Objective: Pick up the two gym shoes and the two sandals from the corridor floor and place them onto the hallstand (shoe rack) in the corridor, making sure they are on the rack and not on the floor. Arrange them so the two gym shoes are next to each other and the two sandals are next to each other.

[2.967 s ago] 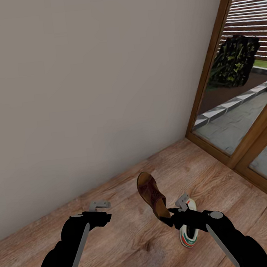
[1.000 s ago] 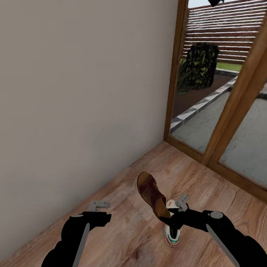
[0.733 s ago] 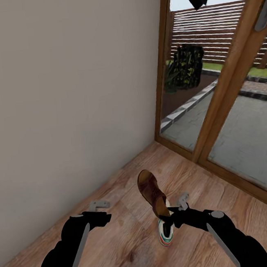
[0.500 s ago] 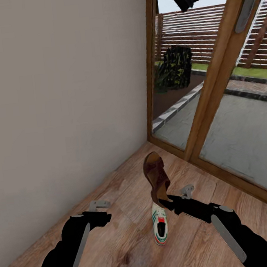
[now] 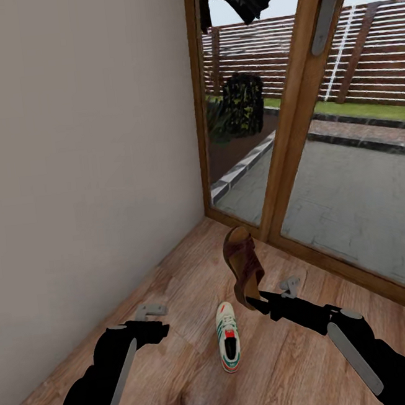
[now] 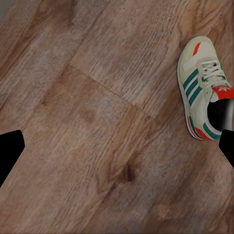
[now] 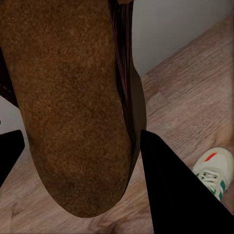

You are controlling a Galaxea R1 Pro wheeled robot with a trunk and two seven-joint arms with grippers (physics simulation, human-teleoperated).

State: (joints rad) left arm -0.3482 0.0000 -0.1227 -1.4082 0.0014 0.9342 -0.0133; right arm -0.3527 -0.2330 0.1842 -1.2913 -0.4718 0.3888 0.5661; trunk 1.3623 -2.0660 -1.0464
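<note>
Brown sandal hangs off the floor, heel clamped in the right tool. Left tool sits apart and empty. One gym shoe lies on the wood floor between the arms.

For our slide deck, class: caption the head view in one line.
Right gripper holds a brown sandal aloft above a gym shoe on the wooden floor.

Tight corner, wall on my left

The wall closes off my left and the glass door shuts off ahead-right. I see bare corridor floor under my left gripper; one gym shoe lies between my arms, beneath the held sandal.
</note>
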